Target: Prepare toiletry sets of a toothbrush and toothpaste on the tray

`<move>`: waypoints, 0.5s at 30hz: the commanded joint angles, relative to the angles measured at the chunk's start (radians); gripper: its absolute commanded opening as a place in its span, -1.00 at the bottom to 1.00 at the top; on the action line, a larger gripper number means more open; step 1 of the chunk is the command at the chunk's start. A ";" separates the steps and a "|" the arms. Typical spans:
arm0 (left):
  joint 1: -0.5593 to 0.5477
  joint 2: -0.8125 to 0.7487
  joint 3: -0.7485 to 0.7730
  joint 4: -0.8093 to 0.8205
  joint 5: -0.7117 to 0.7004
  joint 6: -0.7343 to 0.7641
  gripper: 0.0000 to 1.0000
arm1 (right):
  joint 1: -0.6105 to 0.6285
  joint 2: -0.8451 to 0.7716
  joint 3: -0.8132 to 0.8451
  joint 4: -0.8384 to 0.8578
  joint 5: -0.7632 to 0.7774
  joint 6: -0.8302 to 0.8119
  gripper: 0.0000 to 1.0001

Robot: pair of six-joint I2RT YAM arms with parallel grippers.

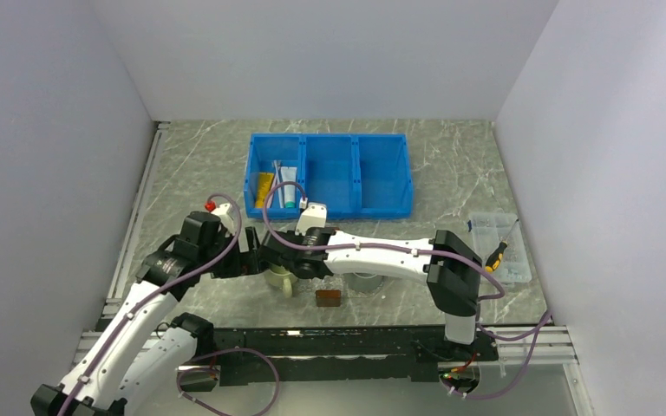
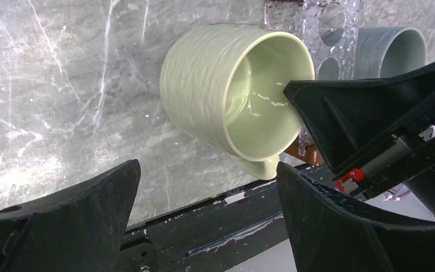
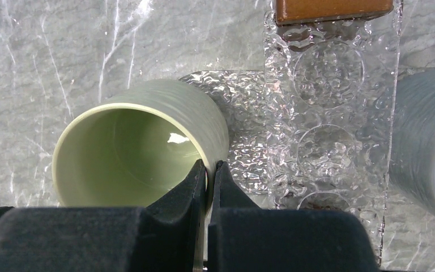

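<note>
**At the table's near edge, the right gripper is pinching a mug beside the tray**

Near the front of the marble table (image 1: 451, 165), the right gripper (image 3: 209, 170) is clamping its two fingers tight on the rim of a pale green mug (image 3: 130, 153), one finger inside the wall and one outside. The mug is sitting just beside the clear, bumpy tray (image 3: 328, 113). Whether it is resting on the table or raised off it cannot be told. A rim pinch probably suits carrying the mug, perhaps to free space around the tray.

The left gripper (image 2: 207, 167) is gaping wide, holding nothing and facing the mug's side and handle, as if readying to help or take over.

A grey mug (image 3: 425, 141) is standing on the tray's other side, and a brown block (image 3: 334, 8) is lying at the tray's end.

The task items are waiting well apart, in the left compartment of the blue bin (image 1: 381, 173): two toothbrushes (image 1: 274, 180), a yellow toothpaste tube (image 1: 264, 189) and a white toothpaste tube (image 1: 289, 188). Nothing for a set is lying on the tray yet.

From above, the right arm is stretching leftward across the table front, while the left arm is bending inward, both wrists meeting over the mug
</note>
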 commanded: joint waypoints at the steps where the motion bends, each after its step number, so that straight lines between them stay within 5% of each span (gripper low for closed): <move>1: 0.004 0.027 -0.012 0.062 0.021 -0.030 0.93 | 0.001 -0.021 0.024 0.032 0.041 0.043 -1.00; 15: 0.004 0.149 -0.036 0.143 0.029 -0.029 0.89 | 0.001 -0.010 0.027 -0.009 0.056 0.053 -1.00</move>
